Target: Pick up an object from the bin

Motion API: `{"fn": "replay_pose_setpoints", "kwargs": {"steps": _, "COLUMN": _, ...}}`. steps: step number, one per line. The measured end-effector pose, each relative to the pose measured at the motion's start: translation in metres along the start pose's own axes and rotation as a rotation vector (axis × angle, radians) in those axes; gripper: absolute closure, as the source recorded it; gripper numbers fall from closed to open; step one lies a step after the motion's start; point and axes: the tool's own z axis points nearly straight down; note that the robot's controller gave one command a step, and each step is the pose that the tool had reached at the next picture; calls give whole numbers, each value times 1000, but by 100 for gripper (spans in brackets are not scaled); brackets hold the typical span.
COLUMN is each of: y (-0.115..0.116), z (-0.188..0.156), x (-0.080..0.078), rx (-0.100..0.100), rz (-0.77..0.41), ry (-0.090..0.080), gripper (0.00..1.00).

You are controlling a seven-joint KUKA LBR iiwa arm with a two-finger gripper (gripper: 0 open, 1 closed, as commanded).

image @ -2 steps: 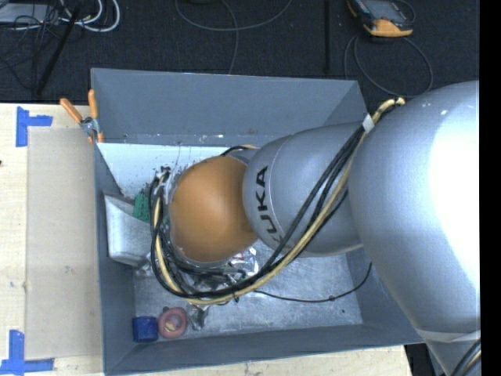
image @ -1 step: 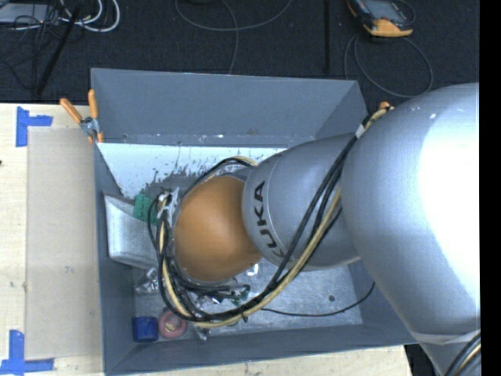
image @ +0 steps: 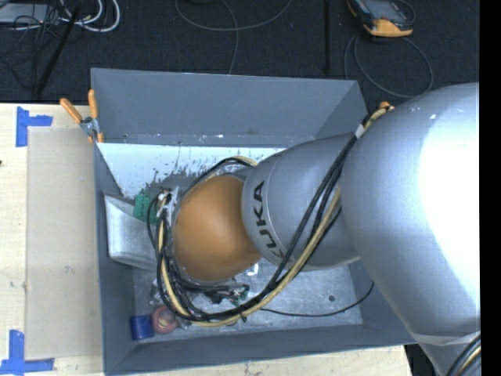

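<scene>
Under my wrist, over the left half of the bin (image: 227,108), I cannot tell which thing is the one to pick; closest in is a small green piece (image: 143,207), just off the upper-left edge of my orange cover (image: 210,229) and next to the cables (image: 167,284) that loop round it; beside it, going left, a flat grey sheet-like piece (image: 125,232) lies against the bin's left wall, one end tucked below the cover's edge; down in the near-left corner a small blue thing (image: 141,327) and a round reddish-brown thing (image: 164,323) sit side by side, just past the lowest loop of cable; the cover sits right over my gripper, so whether it is apart, together or clamped on anything I cannot tell; behind the cover my silver arm (image: 423,210) comes in from the right and spans much of the bin's right half, with a patch of scratched floor bare below it.
</scene>
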Motion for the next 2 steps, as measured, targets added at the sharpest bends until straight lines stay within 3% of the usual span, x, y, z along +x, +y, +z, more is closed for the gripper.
{"fn": "replay_pose_setpoints", "kwargs": {"steps": 1, "y": 8, "z": -52, "x": -5, "rx": -1, "rz": -6, "ry": 8, "gripper": 100}}
{"fn": "replay_pose_setpoints", "kwargs": {"steps": 2, "y": -2, "z": -135, "x": -10, "rx": 2, "rz": -19, "ry": 4, "gripper": 100}}
